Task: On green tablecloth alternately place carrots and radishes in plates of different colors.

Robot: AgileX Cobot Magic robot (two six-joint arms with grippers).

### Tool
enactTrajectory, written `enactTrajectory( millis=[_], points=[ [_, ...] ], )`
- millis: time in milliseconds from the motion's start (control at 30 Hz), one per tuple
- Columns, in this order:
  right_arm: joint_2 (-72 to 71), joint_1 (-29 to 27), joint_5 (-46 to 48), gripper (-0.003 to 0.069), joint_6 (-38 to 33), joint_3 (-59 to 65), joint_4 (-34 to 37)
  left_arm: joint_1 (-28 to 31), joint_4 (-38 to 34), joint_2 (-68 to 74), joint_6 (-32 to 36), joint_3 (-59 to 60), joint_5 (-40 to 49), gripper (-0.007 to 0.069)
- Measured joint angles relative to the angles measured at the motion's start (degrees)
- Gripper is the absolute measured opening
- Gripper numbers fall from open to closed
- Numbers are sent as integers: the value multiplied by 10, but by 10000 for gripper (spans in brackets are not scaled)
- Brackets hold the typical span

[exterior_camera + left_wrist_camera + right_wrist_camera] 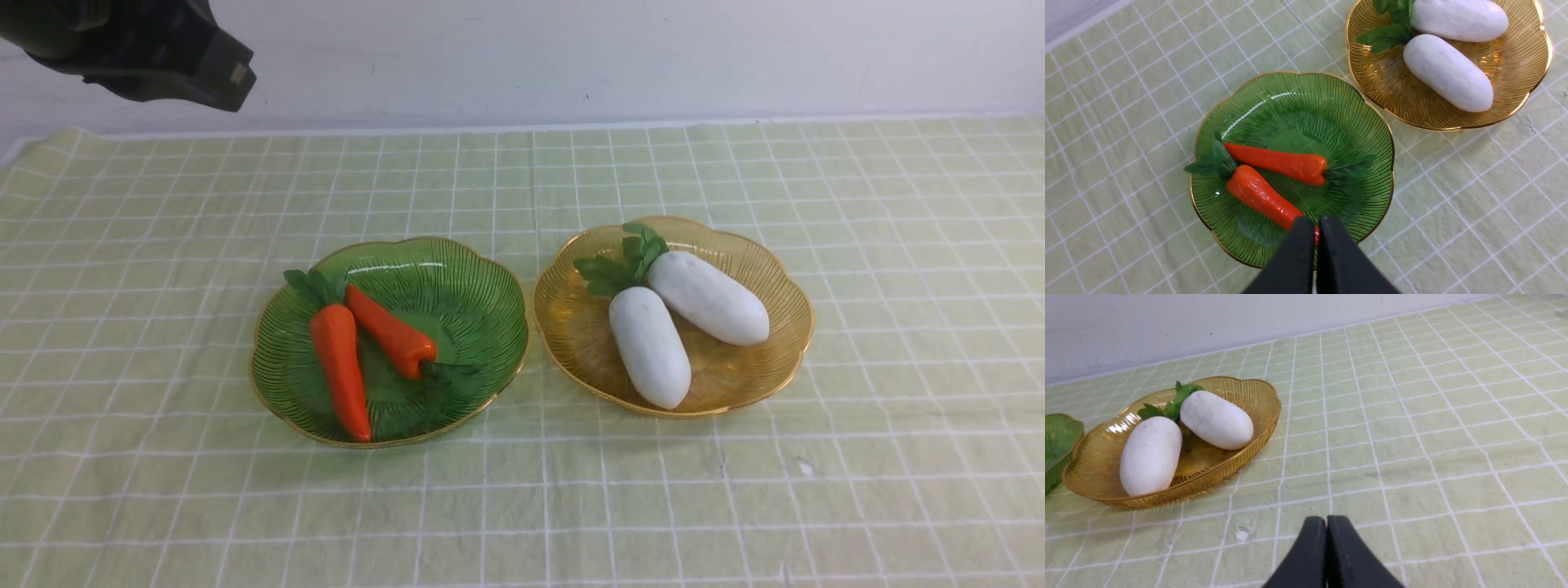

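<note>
The green tablecloth (522,506) covers the table. Two orange carrots (340,367) (392,333) lie side by side in the green plate (482,327), their leaf tufts at opposite ends. Two white radishes (649,347) (709,296) lie in the amber plate (771,273), right of the green one. My left gripper (1316,222) is shut and empty, high over the green plate's (1306,106) rim and a carrot (1261,198) tip. My right gripper (1326,520) is shut and empty over bare cloth, away from the amber plate (1257,396); the front view does not show it.
A white wall (571,57) runs along the back edge of the cloth. Part of my left arm (147,49) hangs at the top left of the front view. A small white speck (804,467) marks the cloth in front of the amber plate.
</note>
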Motion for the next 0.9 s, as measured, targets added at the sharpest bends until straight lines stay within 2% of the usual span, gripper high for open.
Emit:
enactTrajectory(
  millis=[400,667,900],
  points=[
    [0,0,0,-15,0,0,3,0,0,-1,-2,0,0,-8],
    [0,3,1,-15,-109,0,0,0,2,-17,-27,0,1,-8],
    [0,3,2,-15,-130,0,0,0,2,-86,-30,4,2,-8]
  ],
)
